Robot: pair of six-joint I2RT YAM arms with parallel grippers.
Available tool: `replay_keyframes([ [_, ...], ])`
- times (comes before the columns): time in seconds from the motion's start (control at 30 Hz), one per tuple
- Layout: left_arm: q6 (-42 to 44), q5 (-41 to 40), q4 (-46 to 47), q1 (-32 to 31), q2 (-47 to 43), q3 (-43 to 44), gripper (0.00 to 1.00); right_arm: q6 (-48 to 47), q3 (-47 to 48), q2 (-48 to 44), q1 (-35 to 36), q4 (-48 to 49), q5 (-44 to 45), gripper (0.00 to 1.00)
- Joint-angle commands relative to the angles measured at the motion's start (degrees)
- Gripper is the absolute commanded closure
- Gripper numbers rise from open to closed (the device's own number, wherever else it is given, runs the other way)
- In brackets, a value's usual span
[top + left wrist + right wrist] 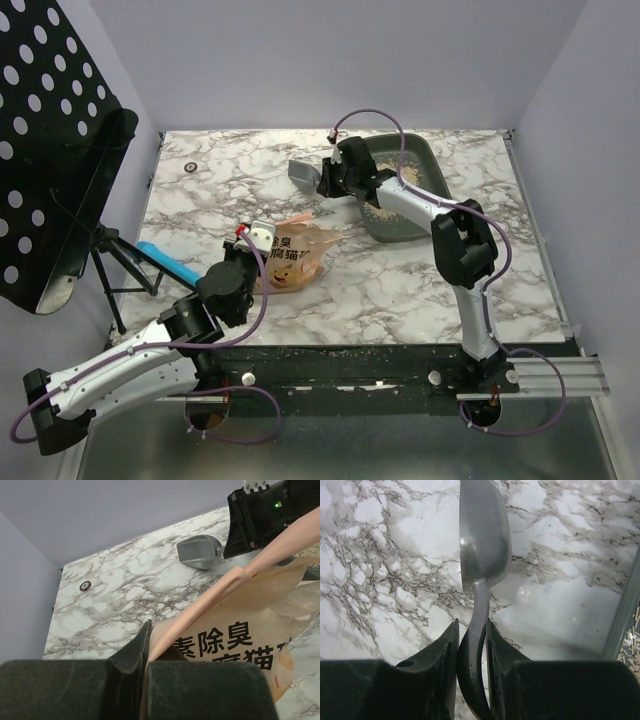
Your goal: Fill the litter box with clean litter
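The litter (632, 642) is small, pale, loose pellets. They are light and free-running and scatter easily, so they are better scooped or poured than gripped. Some lies in the box (425, 143), which stands at the back of the bench (400, 290), just right of centre. The rest, I judge, is in the bag (298, 255) lying near the middle of the bench, apart from the box. The bag is soft, crinkly film that will likely sag and slump as its load shifts. Its top edge is the place to hold, and the left jaws are pinched shut on that fold. The scoop (482, 535) looks stiff and light. The right jaws stand narrow, clamped on its thin handle, with the bowl just beside the box's left wall; whether it touches the bench I cannot tell. The bag's inside and how full it is are hidden. The right arm covers much of the box floor, and the scoop shows its broad face, with no load in sight.
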Motion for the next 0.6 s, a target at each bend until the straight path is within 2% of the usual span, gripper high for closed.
replay_keyframes([
  [0.0,-1.84,1.03,11.55,-0.16,-2.81,5.8,1.0,-0.16,3.0,4.81,0.1,-2.41,1.83,0.68],
  [0.17,-2.02,0.85,11.98,-0.16,-3.6,4.83,1.0,0.27,3.01,5.87,0.1,-2.93,1.91,0.63],
  [0.43,-3.6,2.34,12.86,-0.16,-3.6,2.98,1.0,0.28,3.0,5.96,0.1,-3.73,1.83,0.46],
  [0.57,-3.69,3.57,13.3,-0.16,-3.69,2.98,1.0,-0.51,2.92,4.47,0.1,-4.34,1.74,0.42],
])
